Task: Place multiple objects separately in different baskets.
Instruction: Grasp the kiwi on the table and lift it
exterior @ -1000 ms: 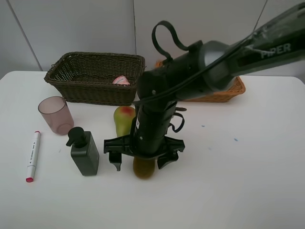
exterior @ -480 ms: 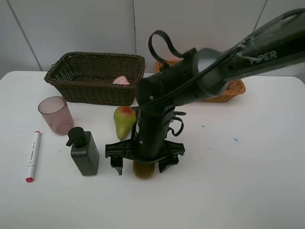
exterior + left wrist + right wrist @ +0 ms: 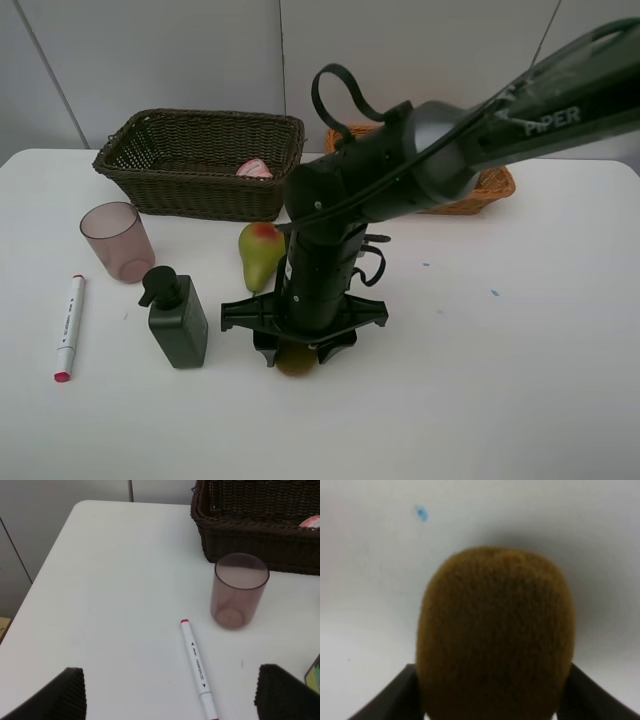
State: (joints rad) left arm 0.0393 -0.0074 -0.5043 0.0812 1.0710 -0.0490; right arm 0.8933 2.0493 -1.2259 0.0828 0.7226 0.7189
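My right gripper (image 3: 297, 352) points straight down and is shut on the brown kiwi (image 3: 296, 363) on the white table; in the right wrist view the kiwi (image 3: 495, 630) fills the space between the fingers. The green-red pear (image 3: 258, 252) stands just behind it and the dark pump bottle (image 3: 178, 320) stands to its left. The mauve cup (image 3: 118, 241) and the white marker (image 3: 68, 326) lie further left. My left gripper (image 3: 172, 685) is open and empty, facing the marker (image 3: 198, 667) and the cup (image 3: 239, 591). The lemon and the dark green fruit are hidden.
The dark brown basket (image 3: 200, 200) stands at the back left and holds the pink bottle (image 3: 254, 169). The orange-tan basket (image 3: 470, 197) at the back right is mostly hidden behind my right arm.
My right gripper has lowered over the kiwi, and its fingers have closed in from wide open onto it. The other objects have not moved.
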